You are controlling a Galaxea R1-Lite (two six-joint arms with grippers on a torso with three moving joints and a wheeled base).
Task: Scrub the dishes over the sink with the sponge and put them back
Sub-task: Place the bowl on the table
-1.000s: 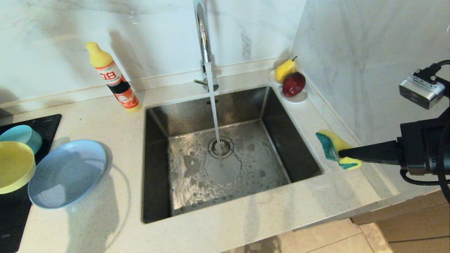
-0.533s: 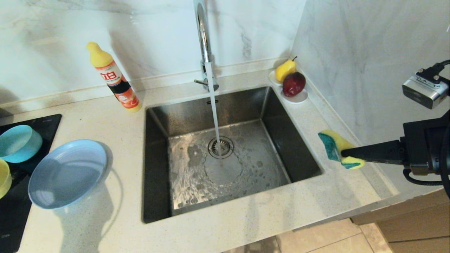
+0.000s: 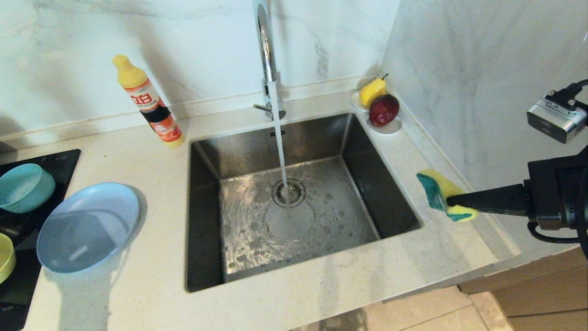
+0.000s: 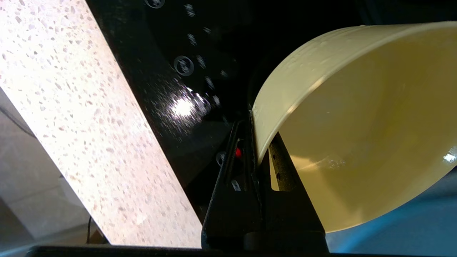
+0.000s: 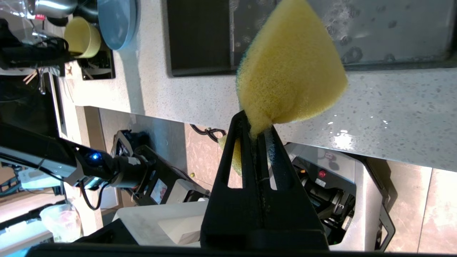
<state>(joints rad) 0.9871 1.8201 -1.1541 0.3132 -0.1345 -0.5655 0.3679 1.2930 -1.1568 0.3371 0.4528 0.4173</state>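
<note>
My left gripper (image 4: 253, 137) is shut on the rim of the pale yellow-green bowl (image 4: 357, 125), held tilted over the black cooktop (image 4: 160, 71). In the head view only a sliver of that bowl (image 3: 5, 257) shows at the far left edge. The teal bowl (image 3: 23, 187) sits on the cooktop, and the grey-blue plate (image 3: 87, 227) lies on the counter left of the sink (image 3: 204, 220). Right of the sink, my right gripper (image 3: 452, 200) is shut on the yellow and green sponge (image 3: 441, 193), holding it above the counter.
Water runs from the chrome faucet (image 3: 266, 55) onto the drain strainer (image 3: 288, 192). A dish soap bottle (image 3: 149, 103) stands behind the sink at the left. A white dish with a pear and an apple (image 3: 383, 112) sits in the back right corner by the wall.
The yellow-green bowl has moved left and toward me, almost out of the head view, uncovering the teal bowl. The right gripper with the sponge has stayed in place.
</note>
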